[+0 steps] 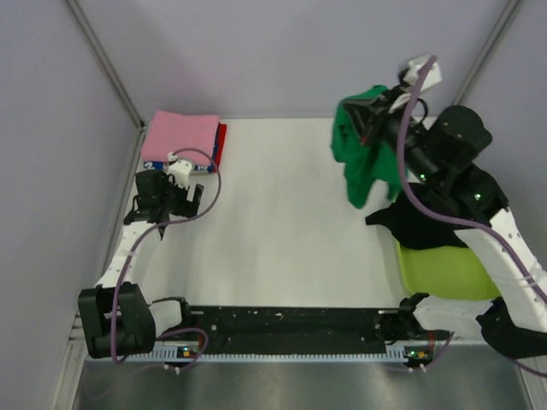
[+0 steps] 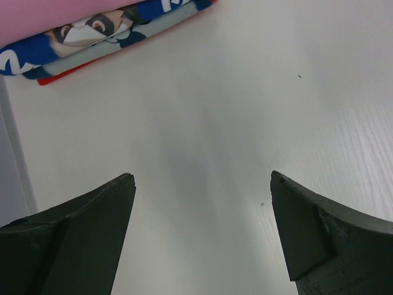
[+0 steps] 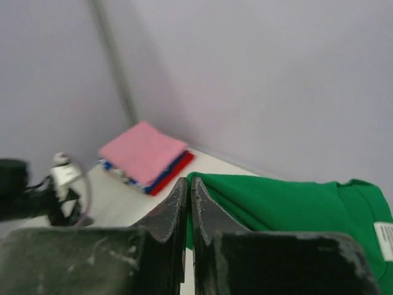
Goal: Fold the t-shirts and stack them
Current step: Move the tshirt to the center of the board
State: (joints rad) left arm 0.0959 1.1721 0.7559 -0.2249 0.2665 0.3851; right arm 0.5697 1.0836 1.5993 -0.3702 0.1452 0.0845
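My right gripper [image 1: 352, 117] is shut on the bright green t-shirt [image 1: 359, 158] and holds it hanging above the table at the back right. In the right wrist view the gripper [image 3: 189, 182] pinches the shirt's edge [image 3: 282, 206]. A black t-shirt [image 1: 423, 224] lies draped over the lime-green tub [image 1: 444, 269]. A folded stack with the pink t-shirt [image 1: 179, 137] on top sits at the back left; the blue-white printed one [image 2: 92, 34] and the red one [image 2: 55, 75] lie beneath it. My left gripper [image 1: 168, 205] is open and empty just in front of the stack.
Grey walls enclose the table on the left, back and right. The tub stands at the right beside my right arm. A black rail [image 1: 282, 329] runs along the near edge between the arm bases.
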